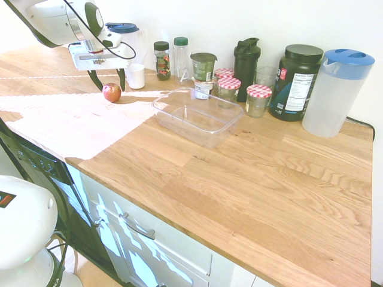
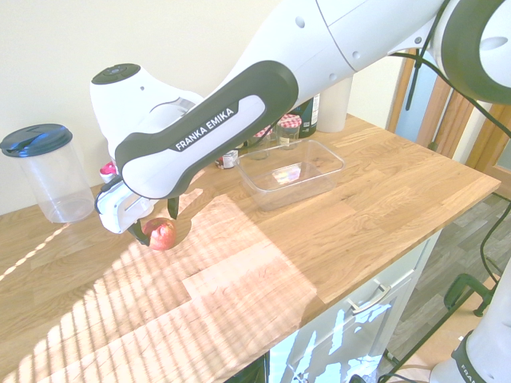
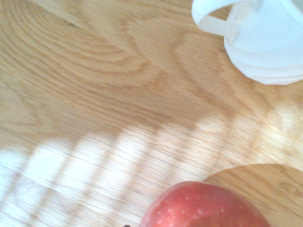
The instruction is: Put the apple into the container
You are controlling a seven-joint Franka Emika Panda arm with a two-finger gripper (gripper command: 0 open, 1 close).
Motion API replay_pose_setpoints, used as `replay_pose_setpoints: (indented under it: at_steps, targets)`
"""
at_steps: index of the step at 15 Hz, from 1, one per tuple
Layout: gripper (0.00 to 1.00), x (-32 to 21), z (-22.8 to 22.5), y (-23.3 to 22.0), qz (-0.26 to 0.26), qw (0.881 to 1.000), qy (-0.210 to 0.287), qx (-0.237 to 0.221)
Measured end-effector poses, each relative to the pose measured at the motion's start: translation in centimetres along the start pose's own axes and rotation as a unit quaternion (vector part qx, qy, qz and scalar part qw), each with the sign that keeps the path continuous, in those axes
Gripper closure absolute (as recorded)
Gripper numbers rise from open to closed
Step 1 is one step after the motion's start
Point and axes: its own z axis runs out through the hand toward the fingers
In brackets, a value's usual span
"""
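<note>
My gripper (image 1: 108,80) hangs spread above the apple (image 1: 111,92). It looks firm, smooth, round (prone to rolling), so I'd pinch across its widest middle.

apple (image 3: 203,205) cut by wrist pic edge, mug (image 3: 265,38) cropped too

My arm (image 2: 319,48) is glossy white Franka with rounded shells, and a charcoal-black panel (image 2: 211,132) along the forearm link carries "FRANKA EMIKA" in white capitals. One joint cap (image 2: 116,74) is a flat dark disc, and thin black cables loop over the white links in both exterior views. The gripper (image 1: 106,79) has a white boxy body with a grey-patterned underside, two short dark fingers (image 1: 94,79) tapering below it, and a white camera housing beside the wrist.
</note>
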Motion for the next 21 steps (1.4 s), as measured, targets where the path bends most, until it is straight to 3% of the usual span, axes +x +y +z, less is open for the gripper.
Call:
replay_pose_setpoints:
  at_steps: [16,18,21]
  targets:
    - [1.00,-0.9,0.3,0.0,0.014,0.999,-0.031,-0.005]
    - [1.00,-0.2,-1.2,0.3,0.026,0.999,-0.029,0.008]
    - [1.00,2.8,-7.2,2.0,0.049,0.998,-0.012,0.049]
